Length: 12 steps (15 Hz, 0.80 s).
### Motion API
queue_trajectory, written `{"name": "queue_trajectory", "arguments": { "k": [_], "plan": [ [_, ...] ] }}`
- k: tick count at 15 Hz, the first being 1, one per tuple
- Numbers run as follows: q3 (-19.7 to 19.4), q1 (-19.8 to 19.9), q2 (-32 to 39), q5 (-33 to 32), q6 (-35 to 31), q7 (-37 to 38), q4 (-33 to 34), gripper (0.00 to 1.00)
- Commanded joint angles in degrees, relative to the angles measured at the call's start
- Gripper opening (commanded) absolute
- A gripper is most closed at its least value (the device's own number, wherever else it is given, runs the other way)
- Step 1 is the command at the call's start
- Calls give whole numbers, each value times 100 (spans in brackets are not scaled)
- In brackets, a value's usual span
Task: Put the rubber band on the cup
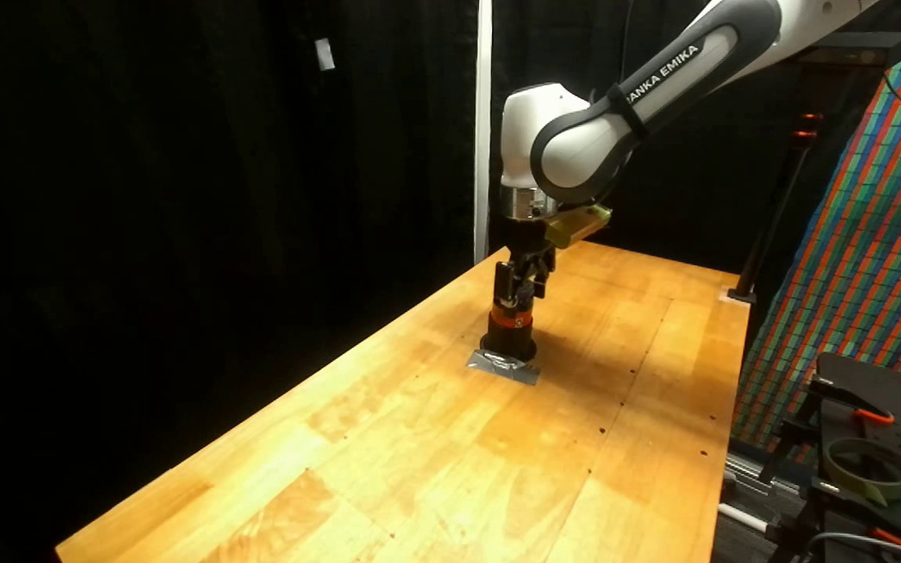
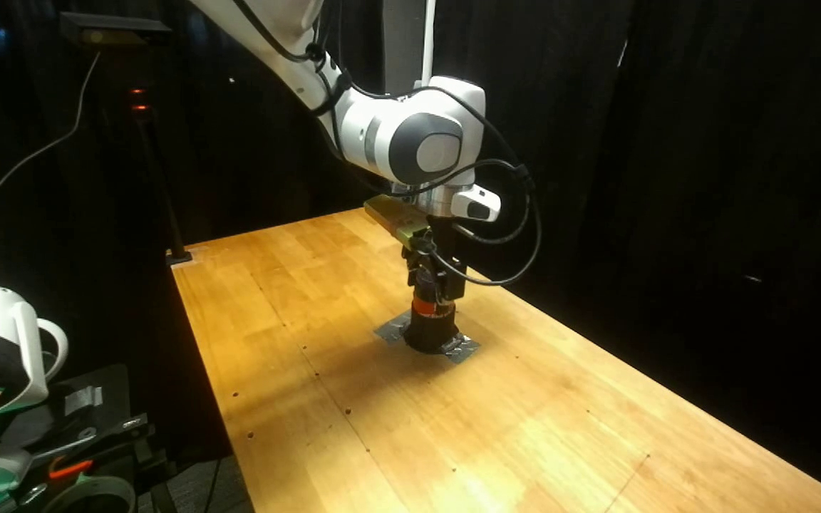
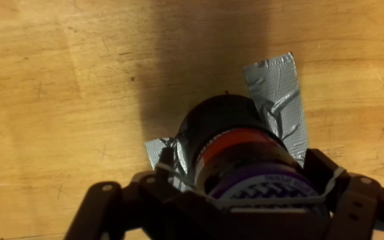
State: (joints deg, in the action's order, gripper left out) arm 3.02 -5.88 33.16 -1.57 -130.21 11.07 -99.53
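Black curtains (image 1: pixel 208 195) back the wooden table (image 1: pixel 450 461), whose long edges lie well apart from the upright cup (image 1: pixel 511 322), wood stretching between. Fingers (image 3: pixel 318 166) spread, the gripper (image 3: pixel 240 158) stands at the cup's top; only the wrist view clearly shows the rubber band (image 3: pixel 265 201) strung across them, crossing the cup's purple end.

The cup (image 1: pixel 511 338) stands on the counter (image 1: pixel 450 461), tape strips (image 3: pixel 280 83) at two sides of its base; the fingers (image 3: pixel 319 165) of the hand (image 1: pixel 522 291) flank its top, the rubber band (image 3: pixel 265 201) strung between them.
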Motion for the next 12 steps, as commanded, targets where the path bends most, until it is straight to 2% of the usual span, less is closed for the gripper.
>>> {"name": "queue_trajectory", "arguments": {
  "k": [1,4,5,6,7,8,12],
  "plan": [
    [-10,89,-470,183,-41,-199,-726,100],
    [-6,151,-678,235,-221,-245,-1123,100],
    [-29,147,-765,217,-395,-217,-1288,75],
    [-35,149,-844,201,-590,-212,-1447,73],
    [-61,130,-927,164,-889,-146,-1625,66],
    [-68,122,-1030,153,-1310,-113,-1862,56],
    [-115,76,-1470,119,-3197,-21,-2915,27]
  ]
}}
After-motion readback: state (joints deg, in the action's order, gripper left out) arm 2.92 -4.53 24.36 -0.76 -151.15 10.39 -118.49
